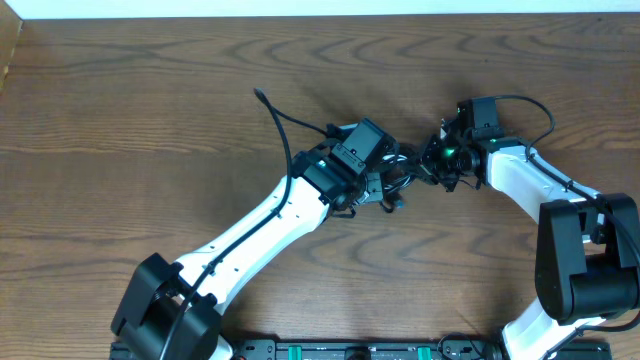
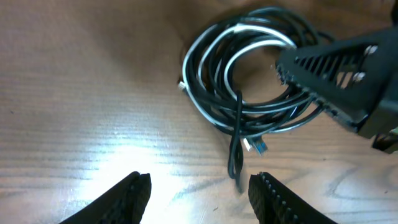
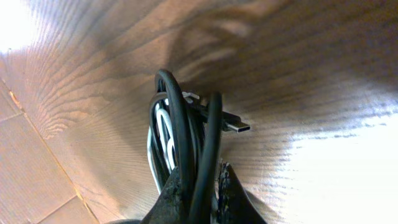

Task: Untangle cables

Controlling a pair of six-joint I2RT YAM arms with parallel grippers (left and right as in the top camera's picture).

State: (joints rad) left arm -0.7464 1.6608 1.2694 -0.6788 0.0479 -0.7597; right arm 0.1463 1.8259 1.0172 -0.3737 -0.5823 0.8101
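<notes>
Centrally on the wooden table point(image 1: 150, 120), the cables point(image 1: 405, 172) lie bunched between the two tools, the left gripper point(image 1: 385, 190) at their lower left and the right gripper point(image 1: 435, 165) touching their right side. The left arm reaches from the lower left of the overhead frame up toward the middle. The right arm bends in from the lower right and points leftward at the bundle. The left wrist view alone shows the bundle as a round coil point(image 2: 267, 118) of black strands with one white strand. One black loop hangs toward the frame's bottom, and a small blue-tipped plug point(image 2: 258, 146) sits beside it. The left gripper point(image 2: 200, 180) stands half spread below the coil, empty and just short of the loop. The right gripper point(image 2: 336, 74) sits on the coil's right edge. The right wrist view alone shows the grip: the right gripper point(image 3: 199, 177) is closed tight on black strands of the cables point(image 3: 186, 124), which rise from between its fingers. A metal-tipped plug point(image 3: 236, 127) juts right, and the white strand lies at left.
</notes>
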